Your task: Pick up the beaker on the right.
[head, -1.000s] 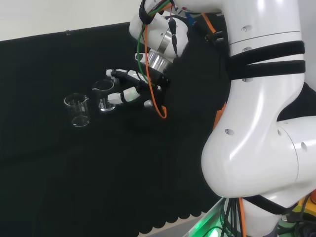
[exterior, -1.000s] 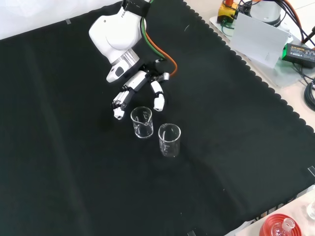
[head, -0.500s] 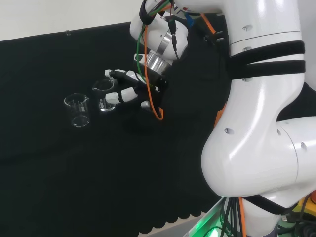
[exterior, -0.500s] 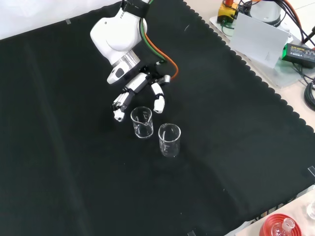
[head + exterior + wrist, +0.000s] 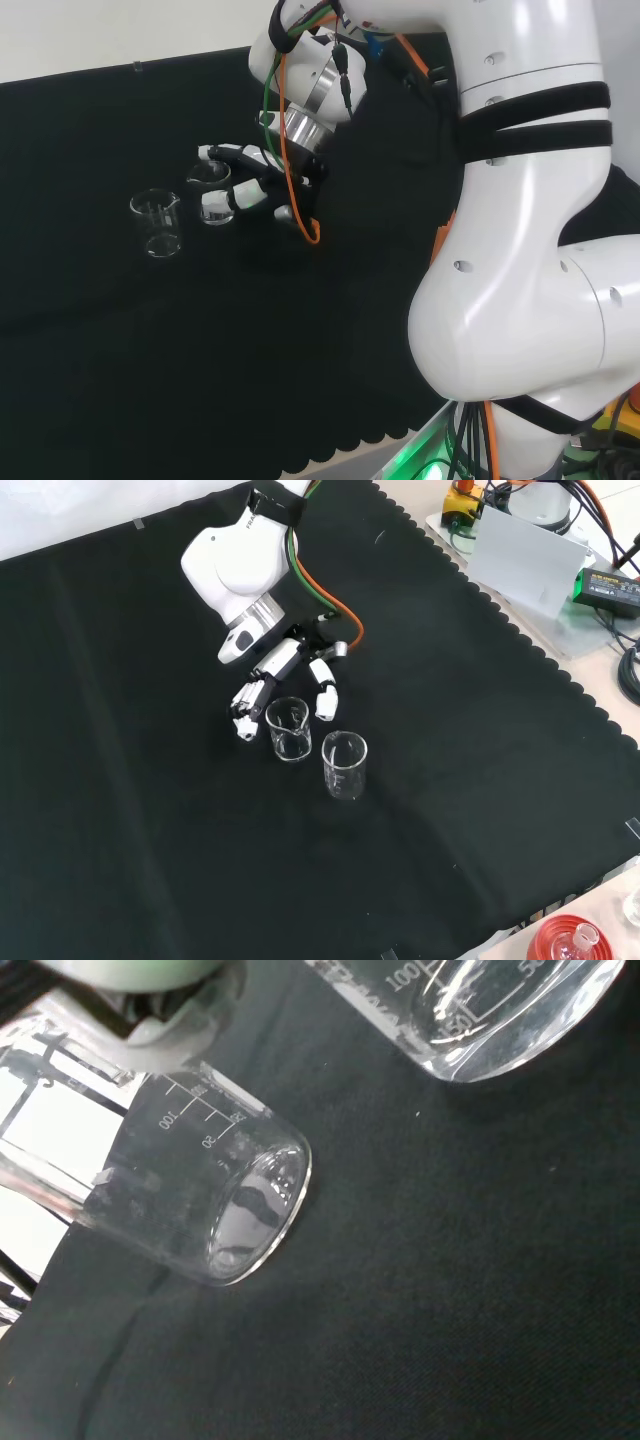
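Fingers spread either side of nearer beaker, not clamped; contact unclear. Graduation marks on second beaker; print left unread.

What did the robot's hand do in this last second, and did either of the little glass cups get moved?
The black and white hand moved closer to the nearer clear glass beaker. In the front view its fingers and thumb now reach down either side of the beaker's rim; before, they hung short of it. The fingers look relaxed, not closed on the glass. Both that beaker and the second clear glass beaker stayed upright where they were on the black cloth.
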{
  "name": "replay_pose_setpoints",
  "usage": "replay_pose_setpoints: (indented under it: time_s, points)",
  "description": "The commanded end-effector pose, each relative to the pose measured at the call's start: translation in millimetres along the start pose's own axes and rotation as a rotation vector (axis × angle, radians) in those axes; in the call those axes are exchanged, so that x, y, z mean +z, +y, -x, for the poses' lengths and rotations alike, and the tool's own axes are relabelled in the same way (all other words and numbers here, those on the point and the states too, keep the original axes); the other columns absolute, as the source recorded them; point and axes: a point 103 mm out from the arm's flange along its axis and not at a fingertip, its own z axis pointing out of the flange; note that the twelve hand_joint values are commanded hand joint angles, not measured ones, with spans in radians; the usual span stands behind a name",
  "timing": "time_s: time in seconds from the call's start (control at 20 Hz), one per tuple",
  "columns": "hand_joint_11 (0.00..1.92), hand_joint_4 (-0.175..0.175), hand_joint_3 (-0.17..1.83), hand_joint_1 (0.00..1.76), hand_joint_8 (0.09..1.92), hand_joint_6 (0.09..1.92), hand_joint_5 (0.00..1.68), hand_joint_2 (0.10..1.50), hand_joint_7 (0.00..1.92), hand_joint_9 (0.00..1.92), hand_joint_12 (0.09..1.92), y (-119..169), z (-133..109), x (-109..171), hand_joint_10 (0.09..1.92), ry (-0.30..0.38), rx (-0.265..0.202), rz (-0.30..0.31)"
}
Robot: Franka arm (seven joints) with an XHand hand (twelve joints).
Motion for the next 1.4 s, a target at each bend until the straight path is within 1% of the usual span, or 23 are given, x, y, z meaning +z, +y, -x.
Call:
replay_pose_setpoints:
  time_s: [0.05,0.25,0.35,0.5,0.65,0.7,1.0,1.25,1.4]
  points:
    - [0.00,-0.046,0.63,0.84,0.51,0.09,0.28,0.47,0.19,0.27,1.16,6,-5,9,0.63,0.007,0.002,-0.001]
    - [0.00,-0.046,0.64,0.85,0.52,0.09,0.31,0.47,0.21,0.29,1.18,5,-2,7,0.63,0.050,0.005,0.021]
    - [0.00,-0.046,0.64,0.85,0.53,0.09,0.33,0.47,0.23,0.30,1.19,2,1,6,0.63,0.083,0.000,0.054]
    - [0.00,-0.047,0.65,0.86,0.55,0.09,0.38,0.47,0.28,0.35,1.25,1,1,7,0.63,0.102,-0.003,0.064]
    - [0.00,-0.047,0.66,0.87,0.55,0.09,0.40,0.47,0.31,0.37,1.28,1,1,7,0.63,0.108,-0.001,0.067]
    - [0.00,-0.048,0.66,0.88,0.55,0.09,0.41,0.47,0.31,0.38,1.29,6,-4,14,0.63,0.098,0.001,0.064]
    - [0.00,-0.049,0.66,0.88,0.56,0.09,0.42,0.47,0.32,0.39,1.30,9,-6,19,0.62,0.087,0.008,0.065]
    - [0.00,-0.048,0.66,0.90,0.56,0.09,0.44,0.47,0.34,0.40,1.31,4,-1,10,0.62,0.108,0.006,0.090]
    - [0.00,-0.042,0.67,0.92,0.58,0.09,0.50,0.48,0.38,0.43,1.34,2,0,8,0.62,0.112,0.012,0.110]
